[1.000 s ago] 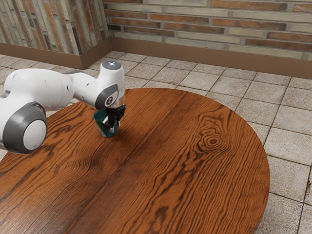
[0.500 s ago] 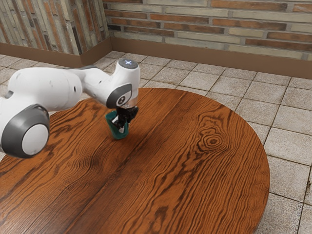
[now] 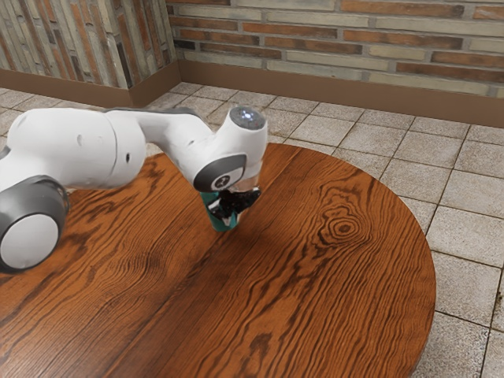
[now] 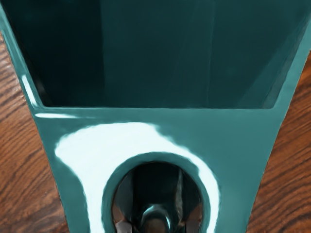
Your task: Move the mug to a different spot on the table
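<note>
Mug [image 3: 220, 222], teal, upright. Clamped by one wall between the narrowed fingers of the black gripper [image 3: 232, 205], toward the far middle of the round table [image 3: 331, 315]. The wall grip likely keeps it level for carrying.

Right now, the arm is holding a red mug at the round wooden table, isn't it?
Not quite: the mug is teal, not red, as the wrist view shows. The rest is right: the jaws hold it at the round wooden table.
</note>
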Robot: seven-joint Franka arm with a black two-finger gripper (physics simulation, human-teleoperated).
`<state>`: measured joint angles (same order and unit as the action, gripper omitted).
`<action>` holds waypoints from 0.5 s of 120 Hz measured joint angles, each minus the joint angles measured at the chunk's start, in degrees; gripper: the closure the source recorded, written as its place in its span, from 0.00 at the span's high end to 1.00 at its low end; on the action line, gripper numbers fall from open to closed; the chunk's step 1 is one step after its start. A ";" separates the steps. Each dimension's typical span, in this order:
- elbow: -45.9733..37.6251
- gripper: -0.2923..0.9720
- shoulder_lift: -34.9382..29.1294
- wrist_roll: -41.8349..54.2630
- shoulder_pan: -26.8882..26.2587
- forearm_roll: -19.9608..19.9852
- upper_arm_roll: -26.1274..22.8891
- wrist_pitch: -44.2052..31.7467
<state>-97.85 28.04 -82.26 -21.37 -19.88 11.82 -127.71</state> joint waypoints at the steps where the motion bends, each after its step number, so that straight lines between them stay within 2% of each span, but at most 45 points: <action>1: -0.38 0.22 -0.17 0.07 0.00 -0.20 -0.01 -0.22; 25: -10.32 0.22 -5.30 2.57 0.17 -4.30 -0.08 -6.26; 60: -15.34 0.23 -6.97 13.45 1.28 -5.55 -0.10 -15.10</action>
<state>-113.19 21.07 -68.80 -20.09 -25.42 11.72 -142.81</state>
